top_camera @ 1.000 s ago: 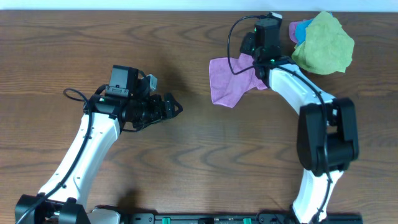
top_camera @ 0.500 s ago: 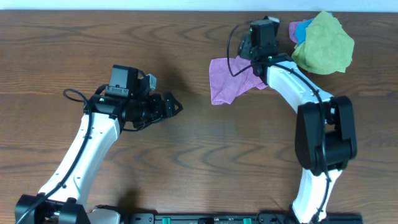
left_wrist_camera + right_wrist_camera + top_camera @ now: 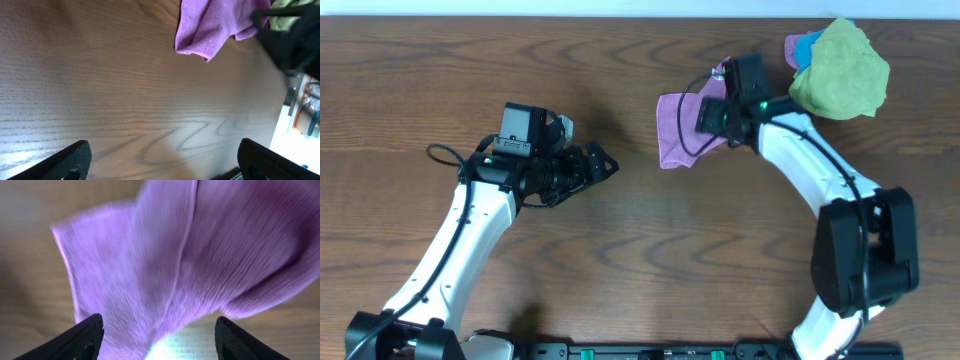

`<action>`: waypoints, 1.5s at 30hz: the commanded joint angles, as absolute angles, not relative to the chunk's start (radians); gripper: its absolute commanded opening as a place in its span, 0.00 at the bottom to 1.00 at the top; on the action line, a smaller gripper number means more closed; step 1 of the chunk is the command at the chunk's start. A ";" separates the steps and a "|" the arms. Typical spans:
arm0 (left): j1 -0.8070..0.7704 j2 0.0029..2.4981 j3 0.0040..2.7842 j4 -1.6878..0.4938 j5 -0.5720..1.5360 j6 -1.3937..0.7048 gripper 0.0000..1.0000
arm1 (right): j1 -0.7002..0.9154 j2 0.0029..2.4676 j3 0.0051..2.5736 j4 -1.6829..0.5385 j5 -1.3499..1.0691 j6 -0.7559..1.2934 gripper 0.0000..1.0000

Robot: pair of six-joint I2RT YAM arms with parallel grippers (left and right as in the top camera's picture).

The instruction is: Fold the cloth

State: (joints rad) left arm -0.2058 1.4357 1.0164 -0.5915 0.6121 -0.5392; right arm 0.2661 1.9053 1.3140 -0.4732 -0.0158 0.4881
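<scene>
Overhead, left jaws and right jaws both stand apart, right jaws above the crumpled cloth [image 3: 676, 140].

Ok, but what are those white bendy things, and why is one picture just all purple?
Those are two robot arms sitting at a wooden table. The big picture comes from a camera up above, looking straight down. The other two come from little cameras on each arm's wrist, so you see the black tips of that arm's own tool at the bottom. The all-purple picture is from the right arm's camera. Its right tool hangs close over the purple cloth, open and gripping nothing. The left tool is open too, over bare wood, and it sees the same cloth from further off. At the far corner lie a yellow-green cloth and a blue cloth peeking out beside it. The job is to fold the purple one.
</scene>
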 commanded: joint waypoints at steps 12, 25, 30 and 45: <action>-0.208 1.438 1.035 -0.598 0.622 -0.546 0.95 | 0.266 1.917 1.151 -0.284 -0.196 0.527 0.54; -0.208 1.438 1.035 -0.602 0.622 -0.546 0.95 | 0.283 1.960 1.151 -0.218 -0.192 0.546 0.50; -0.208 1.438 1.035 -0.602 0.622 -0.546 0.95 | 0.284 1.988 1.150 -0.194 -0.199 0.553 0.47; -0.208 1.438 1.035 -0.600 0.600 -0.538 0.95 | 0.308 1.965 1.151 -0.165 -0.358 0.609 0.01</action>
State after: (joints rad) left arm -0.2058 1.4357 1.0164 -0.6003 0.6170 -0.5461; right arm 0.2962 1.9850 1.1553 -0.1532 -0.2798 0.5758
